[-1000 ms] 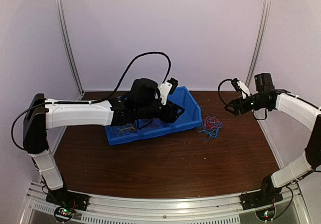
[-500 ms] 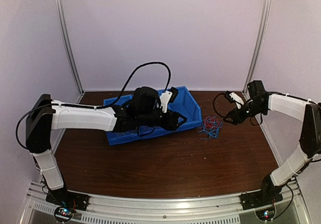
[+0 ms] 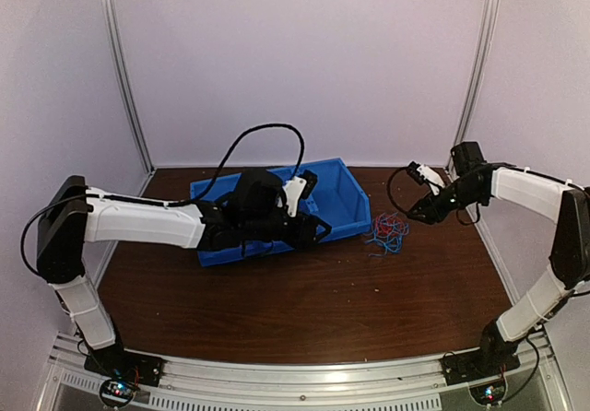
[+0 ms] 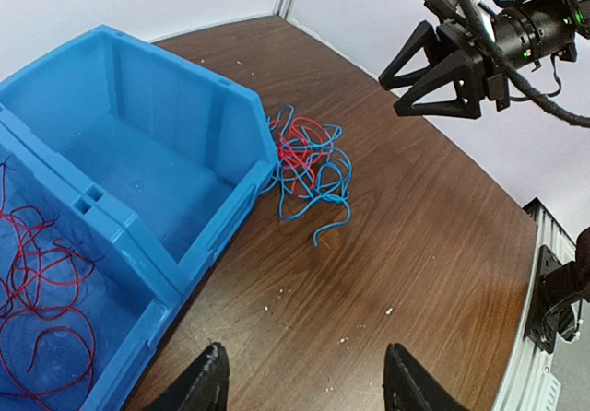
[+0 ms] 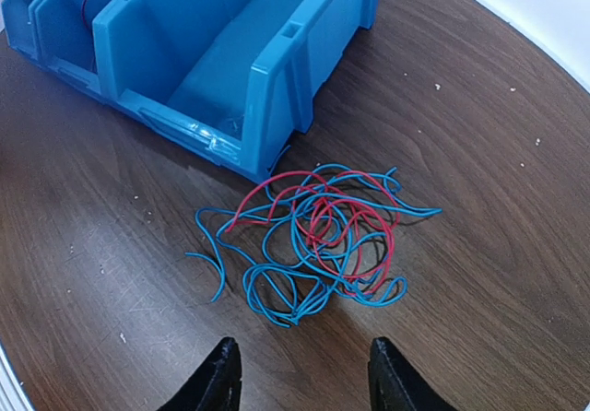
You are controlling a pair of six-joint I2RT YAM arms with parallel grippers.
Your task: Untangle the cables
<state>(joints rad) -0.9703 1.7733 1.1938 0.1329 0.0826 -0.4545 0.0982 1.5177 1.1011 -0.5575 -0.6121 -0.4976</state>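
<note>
Tangle of red and blue cables (image 5: 318, 240), laid on the table (image 5: 489, 153) just beside the blue bin (image 5: 318, 70); approach judged in hand, right gripper (image 5: 300, 374) and left gripper (image 4: 304, 379) both held part-spread and empty; one outer loop is to be pinched next.

Soft even light, faint sheen on the table (image 5: 516, 273), top view grainy.

The table (image 5: 516, 273) is seen as dark brown wood grain with a soft sheen. The bin (image 5: 277, 70) is moulded in smooth, glossy blue plastic, and the cables (image 5: 323, 236) are coated in smooth red and blue sheathing.
</note>
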